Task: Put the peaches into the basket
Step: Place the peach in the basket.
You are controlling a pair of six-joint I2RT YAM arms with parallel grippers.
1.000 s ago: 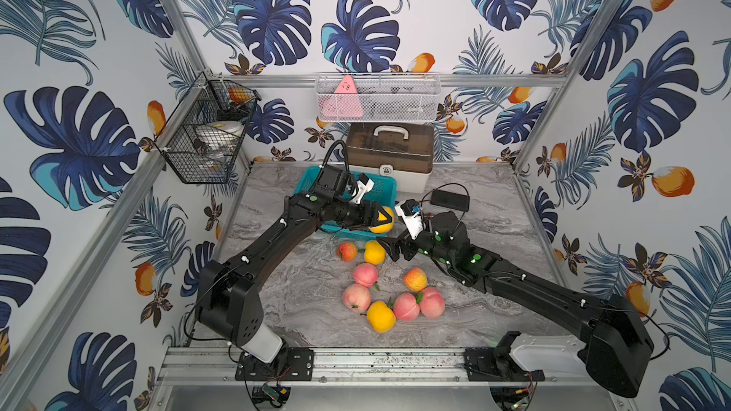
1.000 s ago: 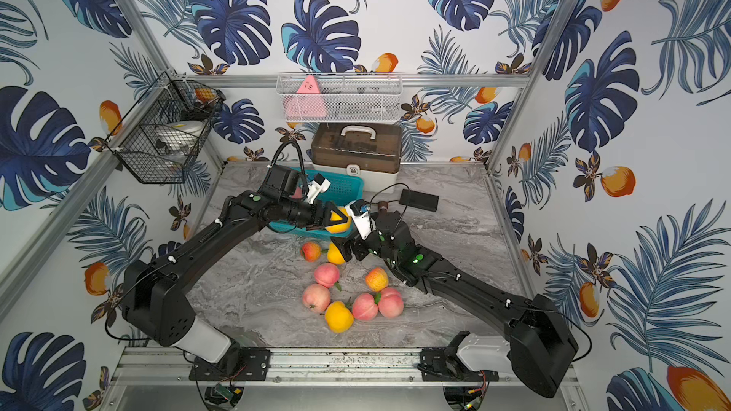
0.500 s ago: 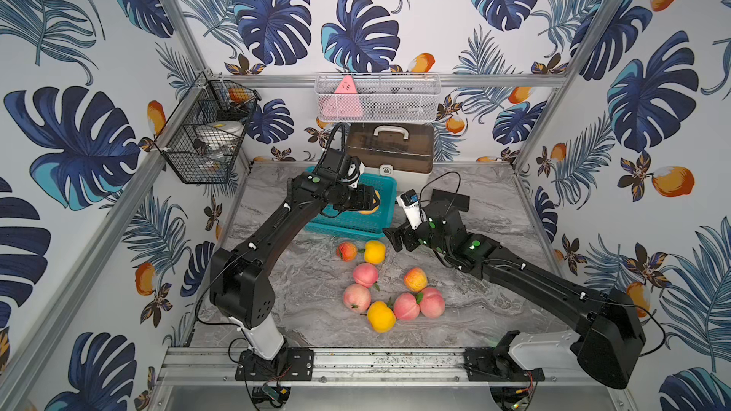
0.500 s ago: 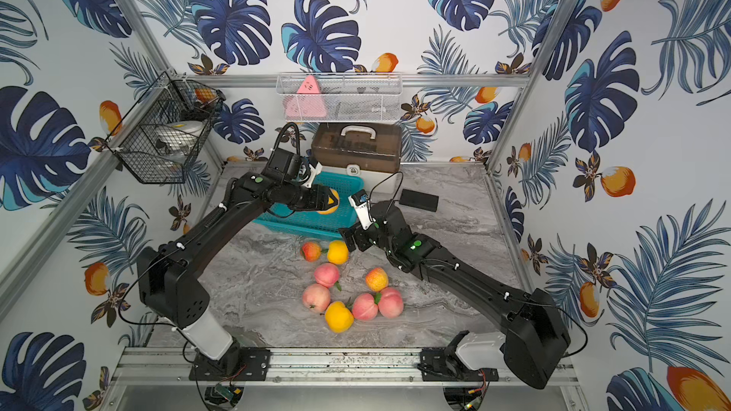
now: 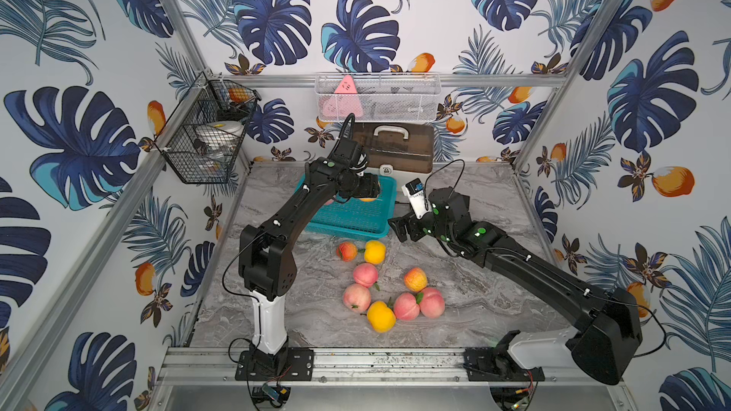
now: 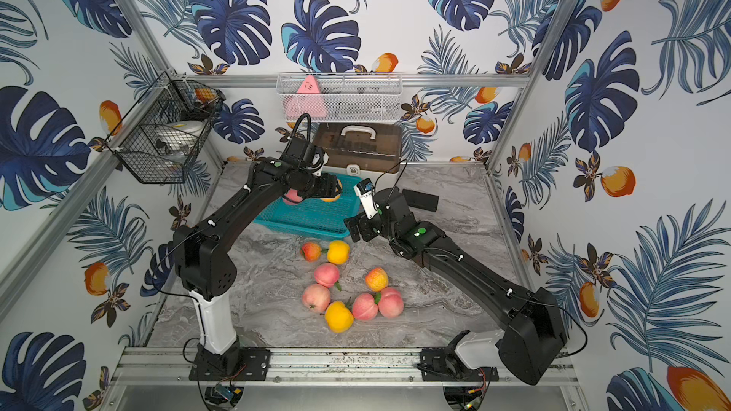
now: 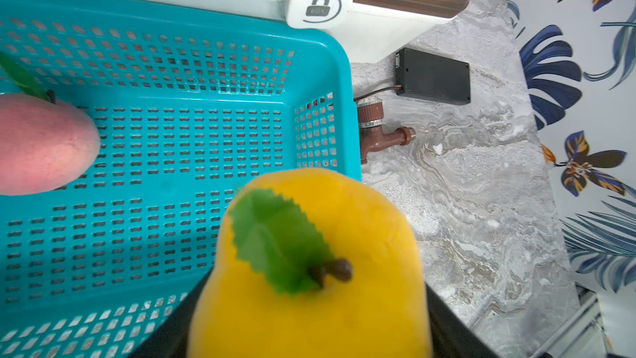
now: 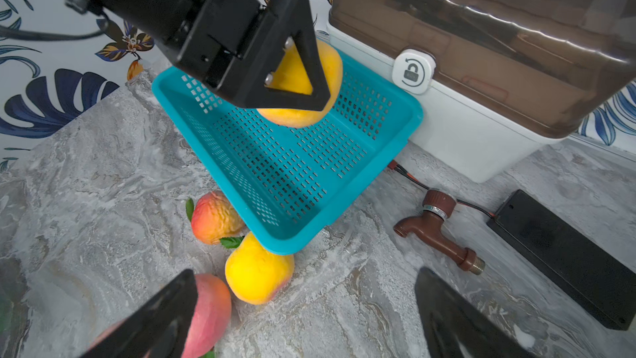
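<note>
Now left gripper (image 5: 372, 190) clamps a yellow peach (image 7: 361, 222) over the basket (image 7: 172, 12) on marble (image 5: 474, 302); right gripper (image 8: 305, 272) gapes.

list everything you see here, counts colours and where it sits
loose peaches: eight, pink, yellow and orange-red, on the table in front of the basket
pink peach: one, pink, inside the basket
yellow peach: one, yellow, held above the basket
basket: one, teal, back of table
toolbox: one, brown lid, white base, behind the basket
tap: one, brown, beside the basket
battery box: one, black, near the tap
wire basket: one, black, side wall
mesh basket: one, white, back wall
table: one, grey marble
left pincer: shut on the yellow peach
right pincer: open, empty
</note>
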